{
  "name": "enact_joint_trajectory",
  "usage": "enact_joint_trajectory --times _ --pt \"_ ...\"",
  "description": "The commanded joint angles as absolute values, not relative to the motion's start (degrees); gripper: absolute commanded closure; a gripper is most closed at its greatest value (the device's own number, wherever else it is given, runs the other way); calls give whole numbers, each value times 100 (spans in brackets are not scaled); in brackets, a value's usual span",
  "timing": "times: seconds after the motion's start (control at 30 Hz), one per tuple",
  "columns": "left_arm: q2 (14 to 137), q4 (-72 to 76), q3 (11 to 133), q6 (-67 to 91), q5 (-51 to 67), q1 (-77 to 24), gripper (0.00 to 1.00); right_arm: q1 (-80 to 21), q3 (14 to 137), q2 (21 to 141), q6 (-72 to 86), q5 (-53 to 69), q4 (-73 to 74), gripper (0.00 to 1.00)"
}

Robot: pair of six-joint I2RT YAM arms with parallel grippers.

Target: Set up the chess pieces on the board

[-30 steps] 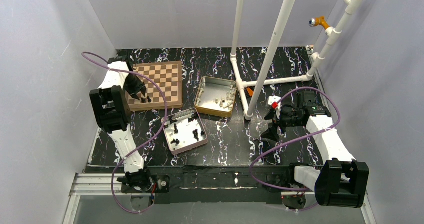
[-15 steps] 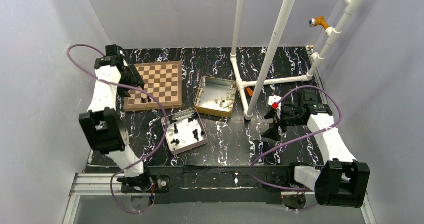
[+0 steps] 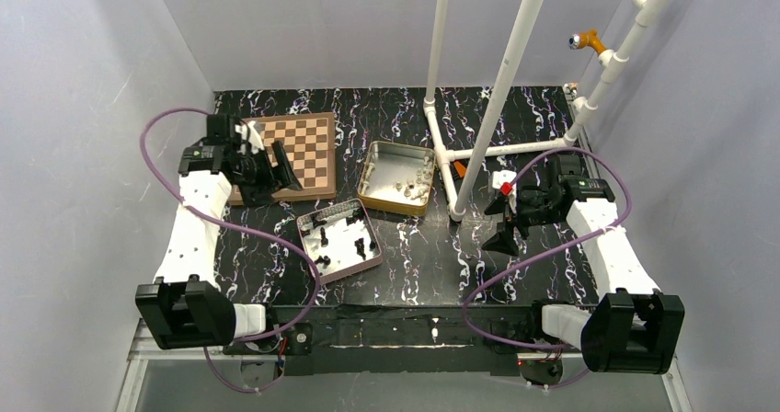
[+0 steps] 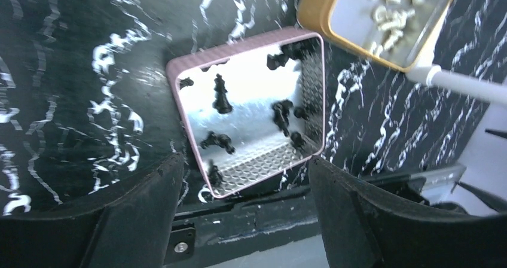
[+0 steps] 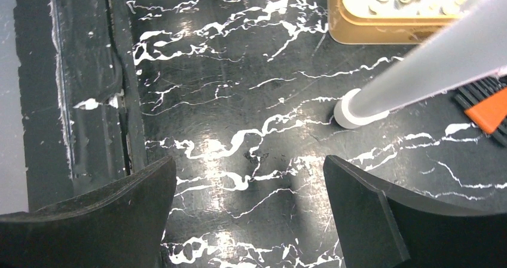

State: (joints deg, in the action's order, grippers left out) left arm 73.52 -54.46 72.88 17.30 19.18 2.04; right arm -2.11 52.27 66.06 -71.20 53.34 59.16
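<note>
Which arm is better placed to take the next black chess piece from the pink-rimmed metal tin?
Left. The left gripper, open and empty, faces the tin of black pieces; the right gripper sits farther, by the white pipe.

top external: we look down from high behind the near edge of the table (image 3: 414, 274), board (image 3: 308, 145) partly hidden by the left arm | left wrist: we hang close over the pink tin (image 4: 239, 46), facing down | right wrist: close above the table by the white pipe (image 5: 430, 64) | shared: both wrist views catch the gold tin (image 5: 388, 33)

Pink tin (image 3: 345, 257) nr gold tin (image 3: 386, 165), white PVC pipes (image 3: 498, 99), black marbled table (image 3: 423, 256).
</note>
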Motion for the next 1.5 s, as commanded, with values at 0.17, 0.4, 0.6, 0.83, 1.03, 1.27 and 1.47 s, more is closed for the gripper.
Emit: enact_joint_trajectory --times 0.17,0.4,0.6,0.83,1.03,1.27,1.47 --pt "6851 -4823 6311 2712 1856 -1182 25 -1127 5477 6524 -7076 4881 6188 0" --pt "7432 -4315 6146 3089 837 -1998 27 -1786 5331 6506 -6794 4872 5841 0" --pt "7750 -4196 5868 3286 119 -2286 42 -2030 5259 6475 -6306 4881 5446 0" --pt "7733 -3980 5371 3466 -432 -2364 51 -2363 4890 6350 -5674 4714 4830 6" --pt "8178 -3729 5307 3443 -495 -2367 57 -2736 4791 6396 -5504 4480 4583 8" --pt "8522 -3586 5396 3323 -562 -2367 60 -2999 4788 6500 -5477 4457 4427 8" --pt "8672 -3508 5271 3331 -591 -2369 61 -3045 4842 6581 -5406 4459 4332 7"
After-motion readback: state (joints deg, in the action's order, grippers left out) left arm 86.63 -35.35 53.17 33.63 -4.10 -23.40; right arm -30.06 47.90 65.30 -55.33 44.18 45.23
